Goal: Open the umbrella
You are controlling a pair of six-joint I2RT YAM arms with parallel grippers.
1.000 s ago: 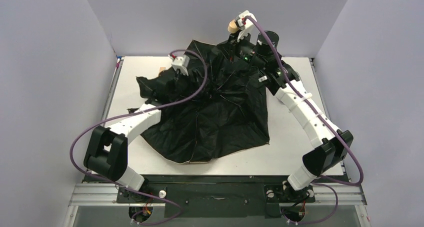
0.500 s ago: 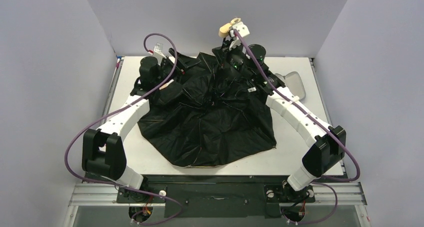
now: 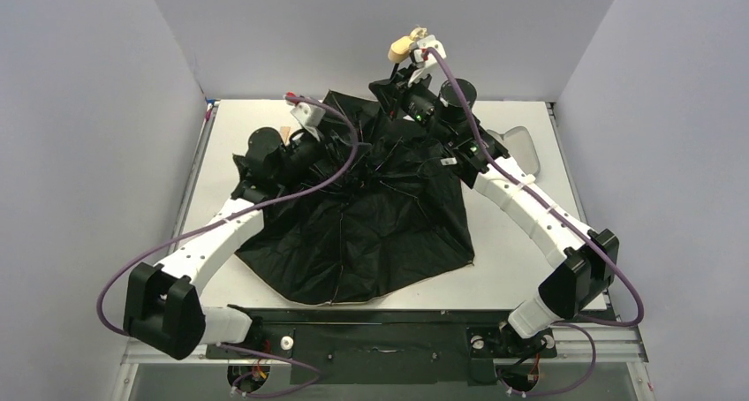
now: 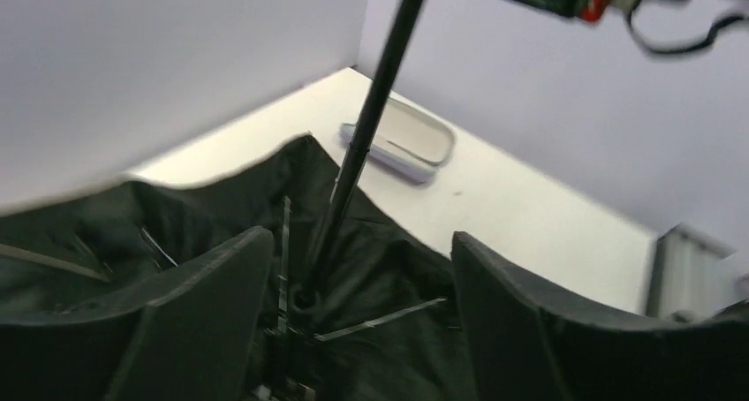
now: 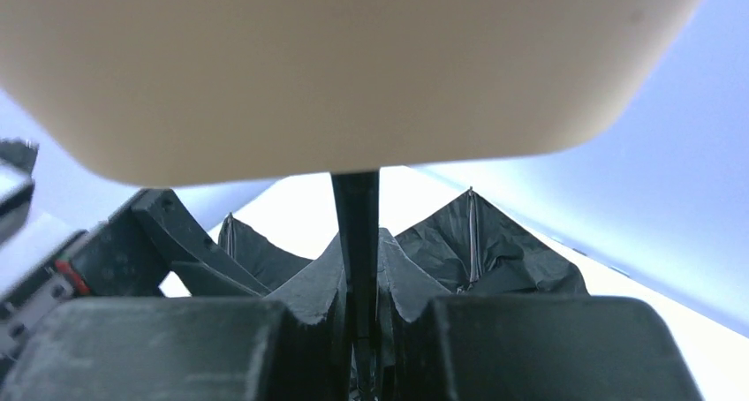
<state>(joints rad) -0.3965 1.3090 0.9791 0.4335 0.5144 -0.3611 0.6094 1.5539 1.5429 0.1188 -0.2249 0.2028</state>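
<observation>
The right jaws are closed on the thin black shaft (image 5: 356,242) of the umbrella (image 3: 371,224), just under its tan knob handle (image 5: 353,65), and hold that end up near the back wall (image 3: 353,30). The left jaws stand wide, 1 finger (image 4: 203,321) on each side of the shaft's lower part near the hub and ribs, touching neither.

Half a second ago the left arm (image 3: 221,233) sat further back at the canopy's left rear edge. It has now swung in over the black lining toward the hub. The canopy's near right corner has drawn in a little, and the right arm (image 3: 530,207) has hardly moved.

The umbrella lies lining-up and spread, though still creased, across the middle of the white counter (image 3: 530,273). A pale oblong case (image 4: 402,140) lies on the counter just beyond its right rear edge. Plain pale grey-lavender walls close in 3 sides, and a metal rail (image 3: 380,339) carries both arm bases along the near edge.
</observation>
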